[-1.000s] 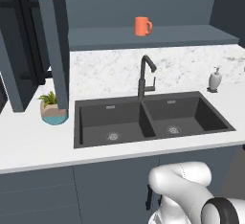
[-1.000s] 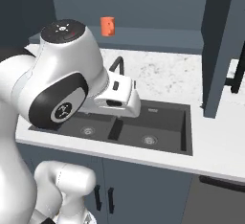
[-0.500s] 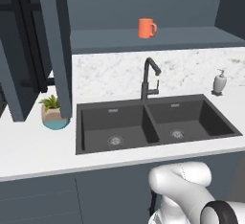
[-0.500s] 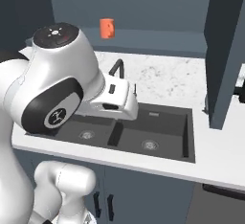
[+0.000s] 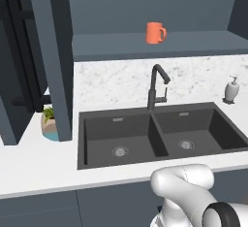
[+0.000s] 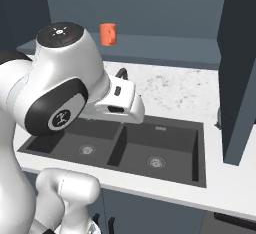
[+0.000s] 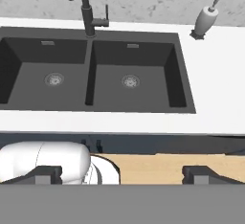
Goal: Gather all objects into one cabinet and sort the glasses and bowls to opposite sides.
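One orange mug (image 5: 155, 32) (image 6: 107, 33), one of the glasses, stands upright on the blue-grey shelf (image 5: 198, 44) of the wall cabinet above the sink. An open cabinet door (image 5: 52, 56) with a long black bar handle (image 5: 23, 63) hangs at the left. Another open door (image 6: 239, 78) hangs at the right. My gripper (image 7: 124, 175) points down over the counter's front edge, well below the mug. It is open wide with nothing between its fingertips (image 7: 45, 174). The bowls are out of view.
A black double sink (image 5: 160, 134) (image 7: 95, 72) with a tall black faucet (image 5: 156, 88) is set in the white counter (image 7: 215, 74). A white soap dispenser (image 5: 232, 89) (image 7: 206, 21) stands at its right. A teal plant pot (image 5: 48, 124) sits behind the left door.
The whole picture has shifted, so the base has driven; both cabinet doors now loom larger in the two base views. The mug has not moved on its shelf. The gripper stays open.
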